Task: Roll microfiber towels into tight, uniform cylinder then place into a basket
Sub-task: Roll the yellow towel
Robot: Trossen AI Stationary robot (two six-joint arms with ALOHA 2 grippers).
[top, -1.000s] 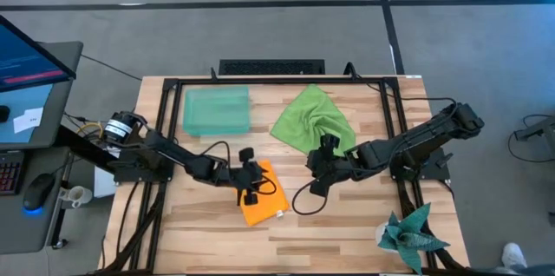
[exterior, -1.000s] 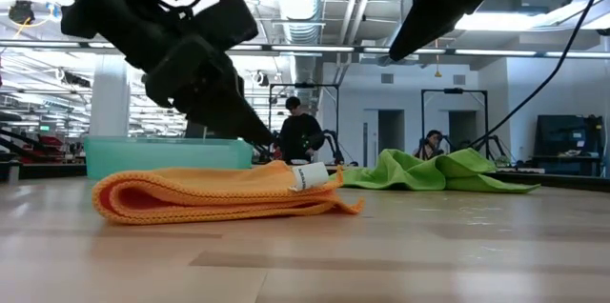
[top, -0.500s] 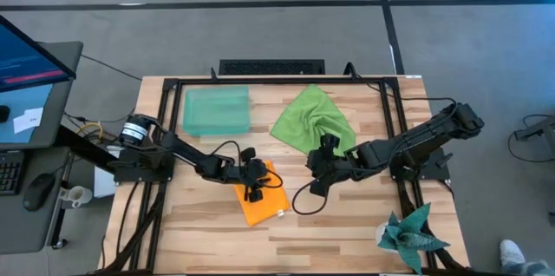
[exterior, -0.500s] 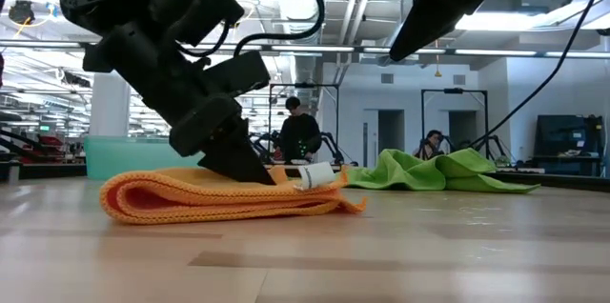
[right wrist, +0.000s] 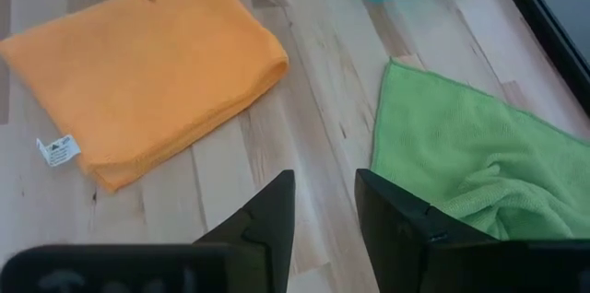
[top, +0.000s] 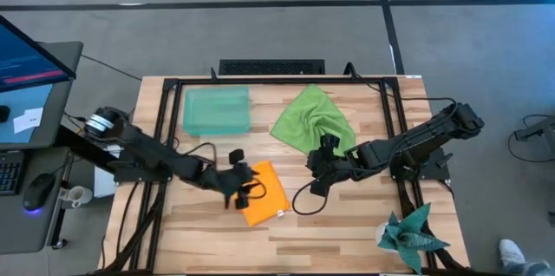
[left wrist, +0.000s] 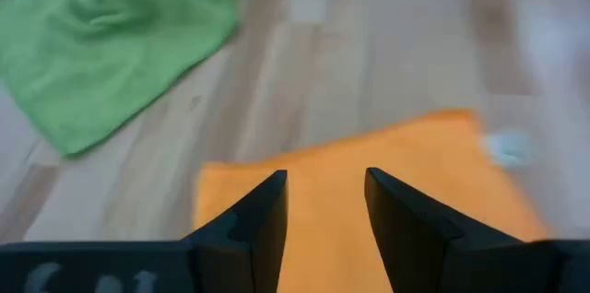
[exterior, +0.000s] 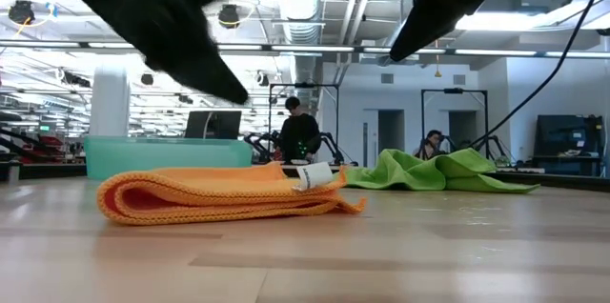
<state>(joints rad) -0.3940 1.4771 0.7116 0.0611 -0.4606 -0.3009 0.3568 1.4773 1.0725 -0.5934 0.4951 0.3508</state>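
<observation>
The left pincer [top: 246,191] hovers over the folded orange towel [top: 263,193] at mid-worktop, fingers parted and holding nothing. The right pincer [top: 315,182], likewise parted and empty, hangs beside the crumpled green towel [top: 310,116]. The mint basket [top: 215,110] sits near the worktop's [top: 347,224] far left corner.

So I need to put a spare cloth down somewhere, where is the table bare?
The near strip of table between the orange towel and the teal cloth is bare. So is the near left corner, below the left gripper. The middle is crowded: the right gripper hangs beside the green towel, and the basket fills the far left.
</observation>
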